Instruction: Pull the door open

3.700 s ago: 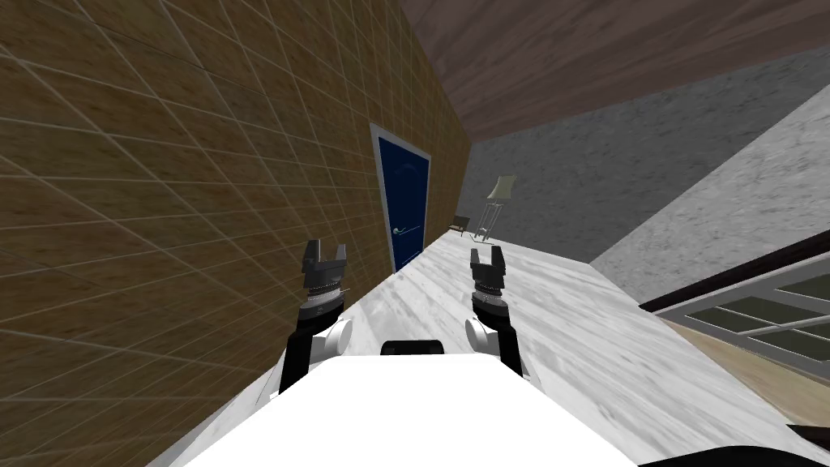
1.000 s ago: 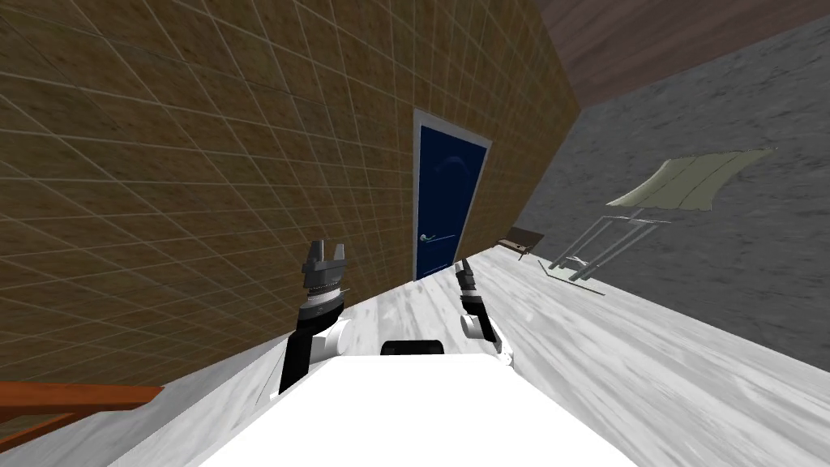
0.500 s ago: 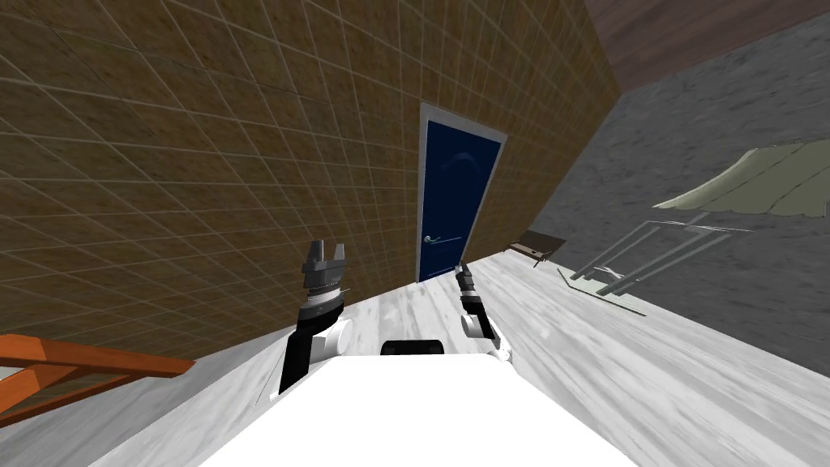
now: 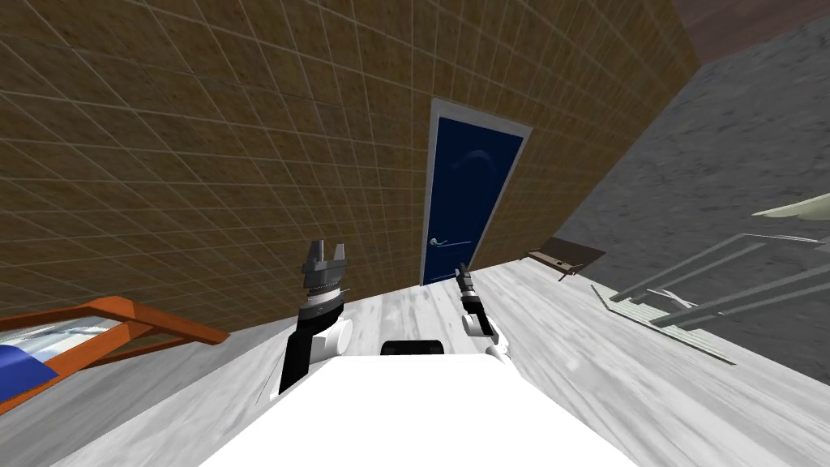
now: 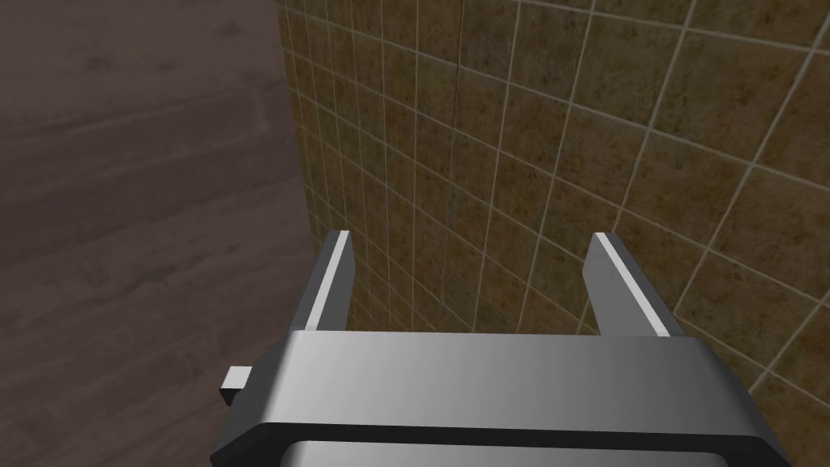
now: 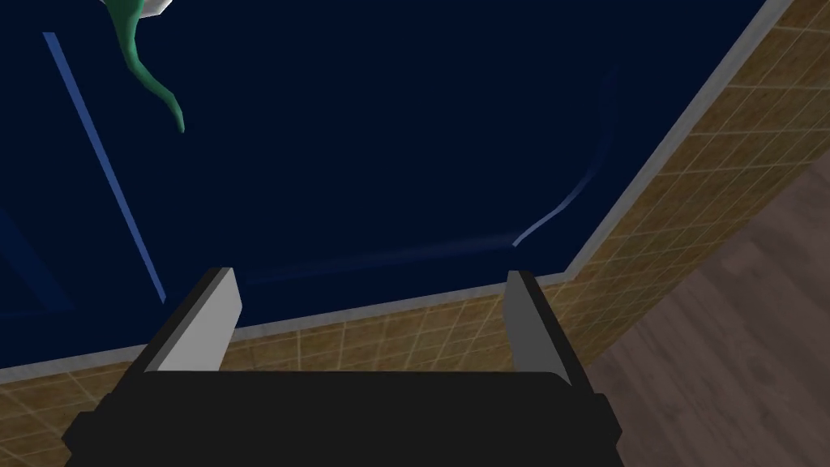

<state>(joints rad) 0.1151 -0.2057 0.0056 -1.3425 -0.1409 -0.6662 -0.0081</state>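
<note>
Far left of the door, orange frame (image 4: 121, 320): low against the tiled wall (image 4: 203, 162), well apart from the door (image 4: 474, 186); it plays no part in your task.
Left gripper (image 4: 325, 253): raised left of the door and facing the tiled wall. The left wrist view shows its gripper (image 5: 472, 237) with the fingers spread apart and nothing between them.
Door: dark blue in a pale frame, set in the tiled wall and, as far as you can judge, flush and closed.
Door handle (image 4: 442, 242): a lever on the door's left side, at about mid height. In the right wrist view the handle (image 6: 150, 73) is a green curved lever on the door (image 6: 365, 146), off to one side of the fingers and beyond their tips.
Right gripper (image 4: 462, 270): stretched toward the door, below the handle. In its own view the gripper (image 6: 369, 280) has its fingers apart, empty, touching nothing.
Right of the door, low dark furniture (image 4: 567, 253): against the grey wall, clear of your path.
Step in hand: the approach, with the handle not yet reached.
Next move: bring the right gripper up and across until the lever sits between the spread fingers, close on it, then pull back.
</note>
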